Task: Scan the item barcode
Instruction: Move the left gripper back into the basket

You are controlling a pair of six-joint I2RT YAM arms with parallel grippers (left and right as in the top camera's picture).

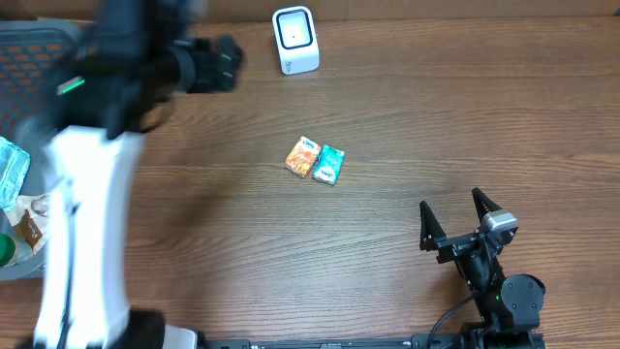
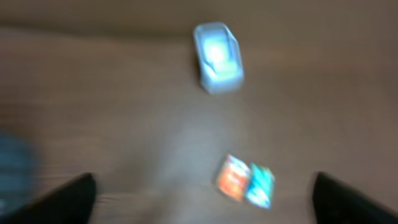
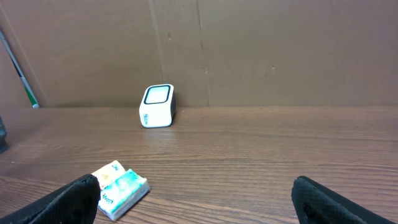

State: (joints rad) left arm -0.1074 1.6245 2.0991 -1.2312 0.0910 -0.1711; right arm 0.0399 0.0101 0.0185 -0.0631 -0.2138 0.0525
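**Current state**

1. Locate the packets (image 1: pixel 315 161). They lie flat on the surface (image 1: pixel 407 116) near the centre, the orange one on the left and the teal one on the right. You can tell from the overhead view that they are two separate packets side by side. Nothing grips them.
2. Locate the barcode scanner (image 1: pixel 295 39). It stands upright at the far edge of the surface, well apart from the packets. Its window faces up and toward the near side, so a code has to be presented from above or in front.
3. Check the left arm (image 1: pixel 82 213). It reaches over the far left of the surface, left of the scanner and beside the basket (image 1: pixel 29 44) of goods. Its jaws stand wide apart and hold nothing. The left wrist view is blurred, but it shows both the scanner and the packets beyond the spread fingers (image 2: pixel 68 199).
4. Check the right arm (image 1: pixel 489 257). It rests low at the near right, clear of the working area. Its jaws are fully apart and empty, and they point toward the packets and scanner.

**Assessment**

Treat the packets as not yet picked up. No barcode is visible in any view, so it is probably on a hidden face. Expect to grip each packet by its edges and turn that face toward the scanner window.
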